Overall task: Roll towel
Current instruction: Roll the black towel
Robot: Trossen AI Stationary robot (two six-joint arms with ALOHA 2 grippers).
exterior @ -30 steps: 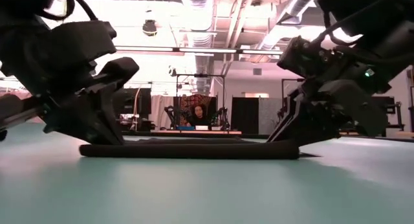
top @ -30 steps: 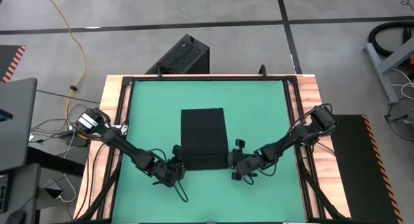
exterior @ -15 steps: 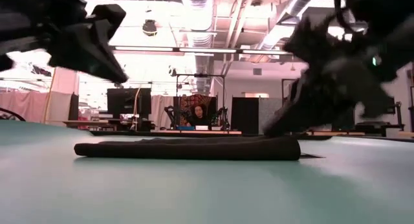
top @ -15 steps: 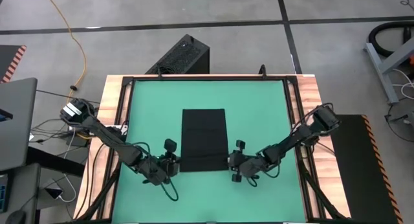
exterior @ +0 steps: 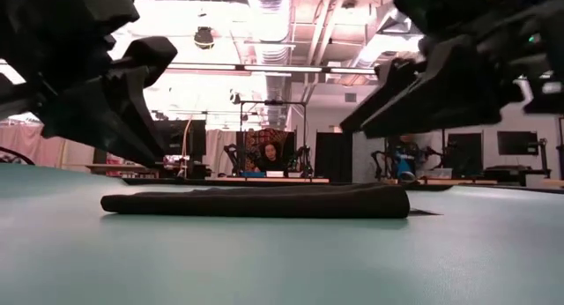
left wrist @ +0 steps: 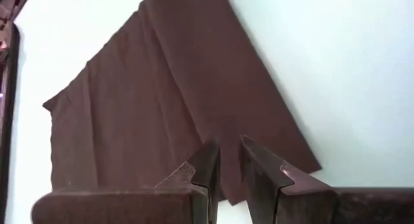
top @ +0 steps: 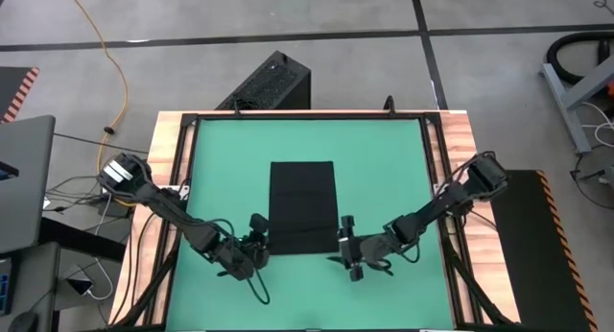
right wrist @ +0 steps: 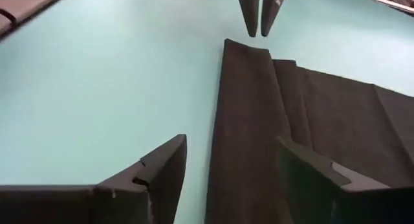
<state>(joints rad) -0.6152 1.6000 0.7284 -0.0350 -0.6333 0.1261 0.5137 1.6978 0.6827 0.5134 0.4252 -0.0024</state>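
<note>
Green bench, black towel flat at centre, near edge folded over once. Left gripper at near-left corner, fingers slightly parted, holding nothing. Right gripper at near-right corner, fingers spread wide, empty.

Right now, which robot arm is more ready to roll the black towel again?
Probably the right. Its fingers stand wide open astride the near rolled edge of the towel. The left fingers hover at the other corner, only a narrow gap apart.
</note>
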